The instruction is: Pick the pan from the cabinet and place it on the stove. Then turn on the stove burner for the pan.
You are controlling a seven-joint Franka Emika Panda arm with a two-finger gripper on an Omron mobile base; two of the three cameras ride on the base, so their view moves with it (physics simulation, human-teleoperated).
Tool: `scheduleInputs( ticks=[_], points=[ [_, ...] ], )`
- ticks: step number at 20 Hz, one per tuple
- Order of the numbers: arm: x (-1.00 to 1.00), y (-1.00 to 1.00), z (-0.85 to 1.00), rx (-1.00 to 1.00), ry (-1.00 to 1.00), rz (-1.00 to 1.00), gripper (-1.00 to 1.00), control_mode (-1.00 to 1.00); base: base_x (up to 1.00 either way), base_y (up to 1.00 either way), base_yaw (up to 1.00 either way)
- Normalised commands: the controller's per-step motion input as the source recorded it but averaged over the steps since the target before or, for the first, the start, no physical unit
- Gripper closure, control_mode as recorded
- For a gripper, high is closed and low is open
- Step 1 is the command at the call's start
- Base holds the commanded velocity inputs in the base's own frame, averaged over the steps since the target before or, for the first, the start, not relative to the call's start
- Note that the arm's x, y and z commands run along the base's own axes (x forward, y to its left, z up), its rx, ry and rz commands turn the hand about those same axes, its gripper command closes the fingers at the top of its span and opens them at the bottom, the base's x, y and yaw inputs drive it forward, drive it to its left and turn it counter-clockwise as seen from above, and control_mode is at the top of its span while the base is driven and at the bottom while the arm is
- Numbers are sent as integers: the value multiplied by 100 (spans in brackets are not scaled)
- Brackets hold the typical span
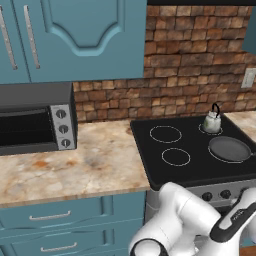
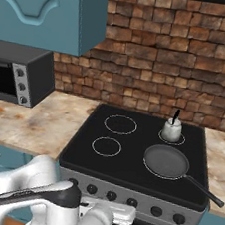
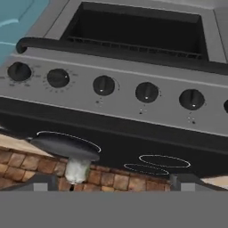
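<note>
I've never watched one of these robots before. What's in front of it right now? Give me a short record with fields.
pan: sits on the stove, front right burner, handle toward front right
kettle: back right ring, behind the pan
cabinet: doors shut, up on the left
toaster oven: on the counter, left of the stove
knobs: a row on the grey front panel
gripper: open, facing the knob panel, holding nothing
step left: turning on the pan's burner
</note>
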Motion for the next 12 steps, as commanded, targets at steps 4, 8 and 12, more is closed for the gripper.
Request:
scheduleInputs(
  ticks=[4,8,12],
  points=[
    [4,0,-31,3,-10,0,-100,-100,0,0,0],
    [13,-2,-33,0,-10,0,-100,-100,0,0,0],
    [14,-7,-13,0,-14,0,-100,-100,0,0,0]
  ],
)
